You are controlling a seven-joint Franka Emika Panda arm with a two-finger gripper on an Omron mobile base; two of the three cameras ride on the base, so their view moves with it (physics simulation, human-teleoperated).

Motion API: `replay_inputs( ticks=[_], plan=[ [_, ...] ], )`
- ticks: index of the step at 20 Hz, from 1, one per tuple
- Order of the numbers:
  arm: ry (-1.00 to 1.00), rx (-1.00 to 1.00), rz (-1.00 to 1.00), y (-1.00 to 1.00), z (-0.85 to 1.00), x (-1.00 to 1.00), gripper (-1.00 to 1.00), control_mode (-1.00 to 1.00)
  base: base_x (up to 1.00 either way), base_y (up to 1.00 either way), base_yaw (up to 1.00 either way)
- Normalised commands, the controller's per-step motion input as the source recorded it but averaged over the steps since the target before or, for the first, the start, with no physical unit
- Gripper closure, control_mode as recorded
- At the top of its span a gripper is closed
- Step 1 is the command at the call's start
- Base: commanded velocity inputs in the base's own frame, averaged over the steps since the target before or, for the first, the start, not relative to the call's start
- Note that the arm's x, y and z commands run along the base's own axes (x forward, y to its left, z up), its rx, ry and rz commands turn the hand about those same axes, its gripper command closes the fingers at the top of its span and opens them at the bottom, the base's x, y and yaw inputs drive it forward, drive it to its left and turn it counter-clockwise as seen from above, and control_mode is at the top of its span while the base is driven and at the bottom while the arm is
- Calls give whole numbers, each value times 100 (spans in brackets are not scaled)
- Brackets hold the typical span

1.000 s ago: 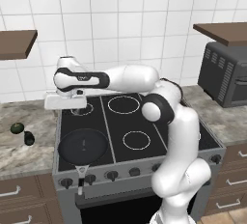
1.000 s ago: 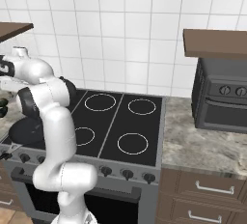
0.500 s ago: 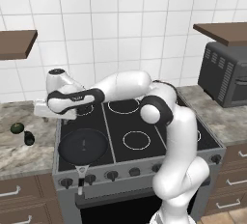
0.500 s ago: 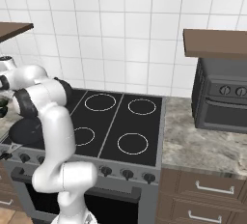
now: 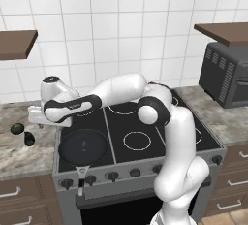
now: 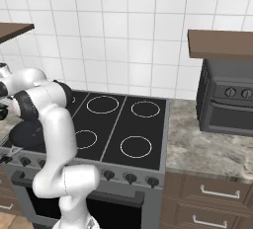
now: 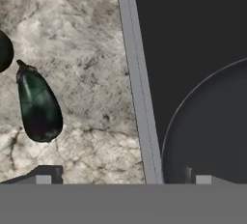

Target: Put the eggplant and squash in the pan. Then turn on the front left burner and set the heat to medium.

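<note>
The eggplant (image 7: 38,108) is a dark oval lying on the stone counter left of the stove, and it appears again in the left base view (image 5: 29,138). Just beyond it sits the rounder green squash (image 5: 17,128), cut off at the edge of the hand view (image 7: 4,50). The pan (image 5: 83,145) rests on the stove's front left zone with its handle toward the knobs, so the front left burner is hidden under it. My gripper (image 5: 39,123) hovers over the stove's left edge, between pan and vegetables. It is open (image 7: 120,178) with nothing between its fingers.
The stove's metal left rim (image 7: 137,83) runs between counter and black glass. Knobs (image 5: 113,175) line the stove front. A dark toaster oven (image 5: 227,71) stands on the right counter. A wooden shelf (image 5: 17,43) hangs above the left counter.
The arm has swung left and lower, carrying the hand from above the stove's back left zone to its left edge near the vegetables. The gripper stayed open.
</note>
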Motion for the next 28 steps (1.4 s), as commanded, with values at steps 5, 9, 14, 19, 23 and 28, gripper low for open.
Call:
replay_inputs(
  ticks=[5, 9, 14, 19, 23, 28],
  plan=[
    [0, 0, 15, 8, -8, 0, -100, -100, 0, 0, 0],
    [0, 0, 24, 12, -12, 0, -100, -100, 0, 0, 0],
    [0, 0, 28, 23, 0, 0, -100, -100, 0, 0, 0],
    [0, -1, 15, 28, -1, 23, -100, -100, 0, 0, 0],
    [0, -6, 1, 23, -10, 35, -100, -100, 0, 0, 0],
    [0, -6, 0, 13, -5, 23, -100, -100, 0, 0, 0]
  ],
)
